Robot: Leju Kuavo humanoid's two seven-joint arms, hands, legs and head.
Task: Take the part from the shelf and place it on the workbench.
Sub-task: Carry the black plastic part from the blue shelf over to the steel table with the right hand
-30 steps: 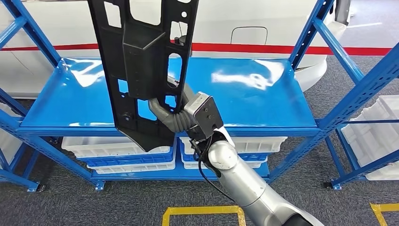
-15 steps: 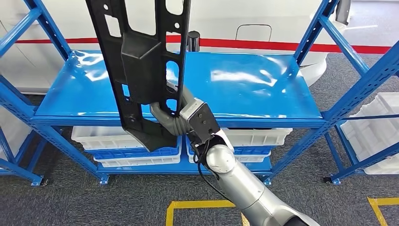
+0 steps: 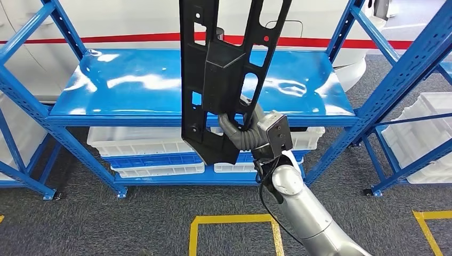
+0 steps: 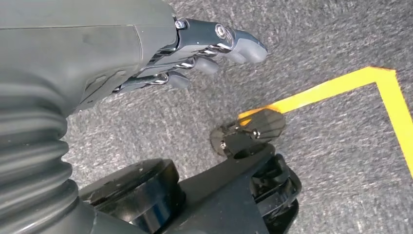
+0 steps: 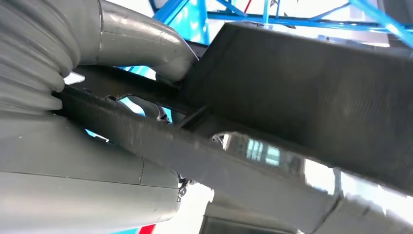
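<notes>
Head view has the right hand (image 3: 242,128) wrapped around the black part (image 3: 224,80), fingers hooked through one of the cutouts near its lower end. That part is a long flat plastic panel with slots, holes and a raised boxy bit in the middle, and it's held upright in the air in front of the blue shelf (image 3: 133,88), clear of the shelf board, with its top running out of frame. The silver right arm (image 3: 304,208) comes up from the lower right.

The shelf's glossy top board has nothing but reflections on it. Under it sit white bins (image 3: 144,141) on a lower blue level. Behind the rack is a white body with a red stripe (image 3: 122,38) along it, and another rack with a white crate (image 3: 421,138) stands off to the right. Yellow floor tape (image 3: 232,220) marks a box on the grey carpet right below.

Right wrist view is super close: the grey thumb (image 5: 141,44) lies against the dark panel (image 5: 302,87), and the other fingers are mostly hidden behind a rib of it, so I can't really say how they sit.

Left wrist view shows the left hand (image 4: 195,48) pointing down at the carpet, fingers loosely extended and a bit apart, holding nothing, with a yellow line (image 4: 341,87) on the floor nearby.
</notes>
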